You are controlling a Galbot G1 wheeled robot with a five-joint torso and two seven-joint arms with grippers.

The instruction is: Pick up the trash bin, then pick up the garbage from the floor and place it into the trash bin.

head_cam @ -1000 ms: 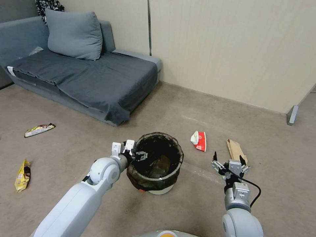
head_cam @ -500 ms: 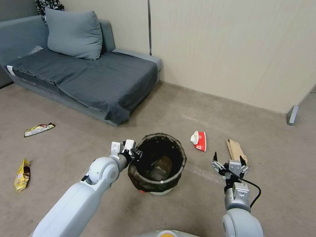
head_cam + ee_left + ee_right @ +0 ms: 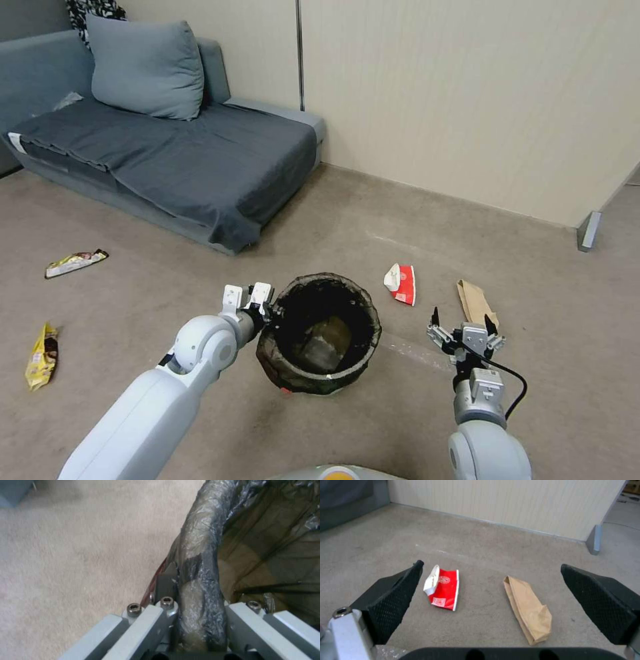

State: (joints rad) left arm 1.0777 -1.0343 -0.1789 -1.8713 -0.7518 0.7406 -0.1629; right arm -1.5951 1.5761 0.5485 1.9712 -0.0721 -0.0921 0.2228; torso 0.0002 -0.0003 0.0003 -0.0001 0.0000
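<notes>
Left tool (image 3: 272, 311) clamped on trash bin (image 3: 320, 343) rim, bin tilted, being lifted. Right tool (image 3: 465, 328) wide open, empty; next, grab red-and-white wrapper (image 3: 401, 283).

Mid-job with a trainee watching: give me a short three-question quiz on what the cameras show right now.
1. True or false: the left gripper is shut on the trash bin rim.
2. Which litter lies nearer the bin: A) red-and-white wrapper B) tan paper bag?
3. Fill in: the right gripper is ____ above the floor.

Key: 1 true, its fingers pinch the liner-wrapped rim. 2 A. 3 open, jaws spread wide and holding nothing.
</notes>
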